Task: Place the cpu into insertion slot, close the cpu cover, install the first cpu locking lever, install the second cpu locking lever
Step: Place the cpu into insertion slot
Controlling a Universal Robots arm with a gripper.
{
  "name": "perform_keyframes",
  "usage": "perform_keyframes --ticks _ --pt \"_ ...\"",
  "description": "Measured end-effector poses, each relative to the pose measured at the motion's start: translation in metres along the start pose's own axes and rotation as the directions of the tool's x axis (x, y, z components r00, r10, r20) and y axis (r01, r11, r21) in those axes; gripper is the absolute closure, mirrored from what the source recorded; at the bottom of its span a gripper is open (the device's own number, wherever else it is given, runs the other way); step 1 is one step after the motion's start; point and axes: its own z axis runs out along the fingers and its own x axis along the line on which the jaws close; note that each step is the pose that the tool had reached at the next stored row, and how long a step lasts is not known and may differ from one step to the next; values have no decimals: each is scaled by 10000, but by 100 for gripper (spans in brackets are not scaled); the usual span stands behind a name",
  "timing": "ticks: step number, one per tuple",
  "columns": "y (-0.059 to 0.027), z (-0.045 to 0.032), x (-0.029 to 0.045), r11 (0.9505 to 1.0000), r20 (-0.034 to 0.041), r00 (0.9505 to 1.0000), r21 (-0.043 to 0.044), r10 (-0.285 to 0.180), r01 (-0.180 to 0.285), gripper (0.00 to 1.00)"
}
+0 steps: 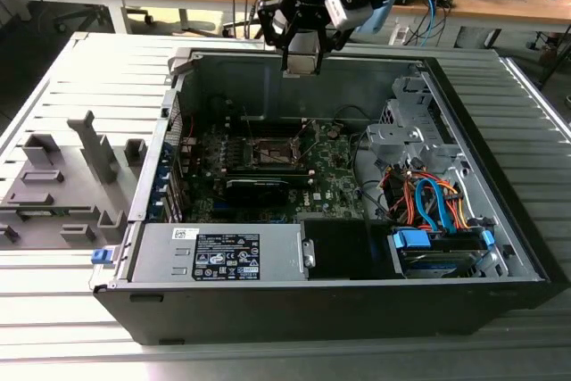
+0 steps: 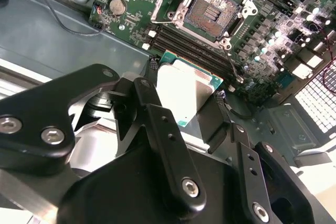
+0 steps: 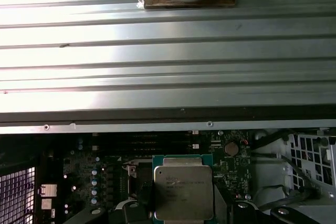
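gripper (image 1: 301,64) clamped on the cpu (image 3: 183,192), up over the case (image 1: 357,301) | insertion slot (image 2: 214,10) empty (so basically step one) | closing and latching all left

Nothing here can be read letter for letter. The cpu (image 3: 182,192), clamped between the fingers of the gripper (image 3: 184,212), bears several lines of faint engraved print on its metal top, too fine to make out in the first wrist view. In the exterior view, well apart from the gripper, a white label (image 1: 227,256) with dark print and small marks sits on the power supply (image 1: 161,258), equally unreadable.
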Motion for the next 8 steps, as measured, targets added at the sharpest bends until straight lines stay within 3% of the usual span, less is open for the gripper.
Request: perform_keyframes --ticks 8 --pt "-2 21 0 10000 0 10000 0 0 0 46"
